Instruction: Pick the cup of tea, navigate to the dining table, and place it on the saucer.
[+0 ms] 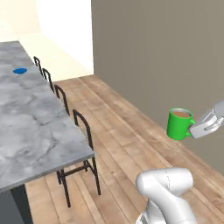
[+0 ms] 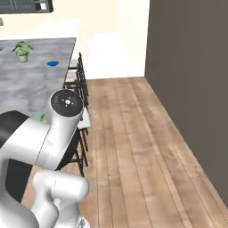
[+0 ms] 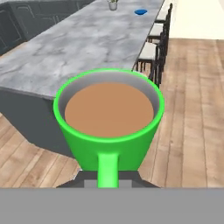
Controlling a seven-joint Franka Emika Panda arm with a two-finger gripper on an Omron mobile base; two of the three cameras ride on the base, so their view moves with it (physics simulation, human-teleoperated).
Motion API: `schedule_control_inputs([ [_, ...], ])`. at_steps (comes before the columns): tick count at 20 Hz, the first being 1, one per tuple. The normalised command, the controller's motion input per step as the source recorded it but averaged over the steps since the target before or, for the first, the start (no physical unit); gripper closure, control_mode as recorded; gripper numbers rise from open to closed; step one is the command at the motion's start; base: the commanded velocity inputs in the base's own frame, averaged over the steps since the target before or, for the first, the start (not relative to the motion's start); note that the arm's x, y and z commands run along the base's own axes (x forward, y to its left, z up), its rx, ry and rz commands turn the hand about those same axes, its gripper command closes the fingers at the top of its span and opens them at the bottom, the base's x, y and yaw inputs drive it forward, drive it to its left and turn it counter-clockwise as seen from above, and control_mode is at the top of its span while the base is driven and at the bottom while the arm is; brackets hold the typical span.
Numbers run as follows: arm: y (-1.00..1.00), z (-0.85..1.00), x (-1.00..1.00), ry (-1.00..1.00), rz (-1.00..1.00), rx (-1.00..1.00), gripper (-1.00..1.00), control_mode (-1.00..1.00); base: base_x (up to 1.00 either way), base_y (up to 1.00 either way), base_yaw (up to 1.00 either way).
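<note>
I have the claw (image 1: pixel 195 127) closed on the handle of the cup of tea (image 1: pixel 179 124), which hangs upright in the air over the wooden floor (image 1: pixel 127 131), well clear of the surface (image 1: pixel 30 127) and well away from the grey wall (image 1: pixel 166 52). The step in hand, as I judge it, is the drive to the dining table: the saucer (image 1: pixel 19 71) lies far off near the long edge with the stools (image 1: pixel 81 144), toward the far end of the surface. To do this well I should keep the hand level, since the tea stands high in the cup and a tilt or a hard stop could slop it; drive along the stool side, give the stool backs room, and only swing the cup over the surface once the base is abreast of the saucer. The left base view gives the cup from the side, upright, with its gap to the wall. The hand view looks down into the cup (image 3: pixel 109 127), shows the brown liquid level and the handle between the finger tips, and lines the cup up with the saucer (image 3: pixel 140 12) and a small potted plant (image 3: pixel 113 4) beyond. The right base view puts that plant (image 2: pixel 22 50) apart from the saucer (image 2: pixel 53 63), further in from the stool edge; there my own arm covers most of the cup.
</note>
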Motion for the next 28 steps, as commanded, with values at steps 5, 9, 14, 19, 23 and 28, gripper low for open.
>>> schedule_control_inputs([
  [5,0.0,0.0,0.0,0.0,0.0,0.0,1.0,1.0,1.0,-0.62,0.16],
  [9,0.0,0.0,0.0,0.0,0.0,0.0,1.0,1.0,1.0,-0.49,0.16],
  [14,0.0,0.0,0.0,0.0,0.0,0.0,1.0,1.0,1.0,-0.15,0.22],
  [19,0.0,0.0,0.0,0.0,0.0,0.0,1.0,1.0,1.0,-0.05,0.21],
  [23,0.0,0.0,0.0,0.0,0.0,0.0,1.0,1.0,1.0,-0.01,0.2],
  [28,0.0,0.0,0.0,0.0,0.0,0.0,1.0,1.0,1.0,-0.2,0.13],
])
